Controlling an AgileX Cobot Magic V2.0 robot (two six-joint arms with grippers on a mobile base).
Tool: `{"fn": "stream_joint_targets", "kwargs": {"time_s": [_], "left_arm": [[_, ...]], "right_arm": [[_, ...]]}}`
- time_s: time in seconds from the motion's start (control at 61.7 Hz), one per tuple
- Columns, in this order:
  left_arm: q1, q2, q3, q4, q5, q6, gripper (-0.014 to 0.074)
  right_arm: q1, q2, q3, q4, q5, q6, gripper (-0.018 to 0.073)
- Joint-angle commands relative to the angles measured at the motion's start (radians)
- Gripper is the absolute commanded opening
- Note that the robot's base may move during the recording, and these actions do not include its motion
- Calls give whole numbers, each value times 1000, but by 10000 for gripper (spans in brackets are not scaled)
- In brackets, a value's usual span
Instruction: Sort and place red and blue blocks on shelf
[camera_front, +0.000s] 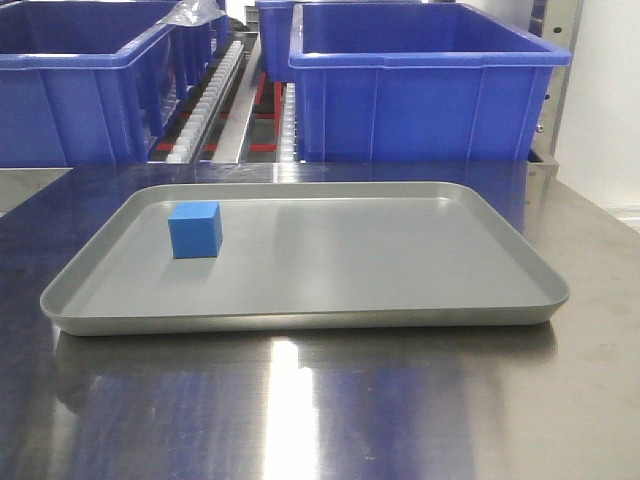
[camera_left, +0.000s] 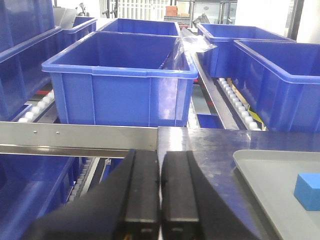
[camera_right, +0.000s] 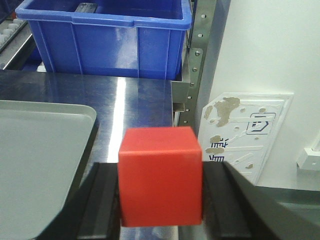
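The blue block (camera_front: 195, 229) rests on the left part of the grey tray (camera_front: 300, 315); the left wrist view shows this blue block (camera_left: 307, 191) at its right edge. My right gripper (camera_right: 160, 187) is shut on the red block (camera_right: 161, 176), held above the steel table just right of the tray (camera_right: 30, 150). My left gripper (camera_left: 160, 172) is shut with nothing in it, its fingers (camera_left: 142, 185) pressed together left of the tray, near the shelf's steel rail (camera_left: 75, 135). Neither gripper appears in the front view.
Big blue bins (camera_front: 420, 85) stand on the shelf behind the table, with roller tracks (camera_front: 210, 100) between them. A shelf upright (camera_right: 197, 55) and a white wall with a stained plate (camera_right: 240, 130) lie right of the table.
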Motion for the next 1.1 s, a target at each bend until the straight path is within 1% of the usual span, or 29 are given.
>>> {"fn": "stream_joint_targets", "kwargs": {"time_s": [0.0, 0.324, 0.486, 0.632, 0.729, 0.907, 0.956, 1.037, 1.086], "left_arm": [[0, -21, 23, -6, -80, -7, 125], [0, -15, 23, -6, -80, -7, 125], [-2, 50, -26, -6, -87, -7, 125], [-2, 188, -109, -8, -88, -7, 125], [-2, 288, -176, -33, -88, -19, 125], [-4, 506, -303, -32, -79, -26, 125], [-4, 569, -341, -32, -45, -29, 125], [-4, 667, -412, -32, 40, -65, 125], [-8, 727, -469, -32, 110, -92, 127]], "right_arm": [[-7, 3, -28, -1, -92, -9, 331], [-7, 3, -28, -1, -92, -9, 331], [-7, 3, -28, -1, -92, -9, 331], [-7, 3, -28, -1, -92, -9, 331], [-7, 3, -28, -1, -92, -9, 331], [-7, 3, -28, -1, -92, -9, 331], [-7, 3, -28, -1, -92, -9, 331], [-7, 3, -28, -1, -92, -9, 331], [-7, 3, -28, -1, -92, -9, 331]]}}
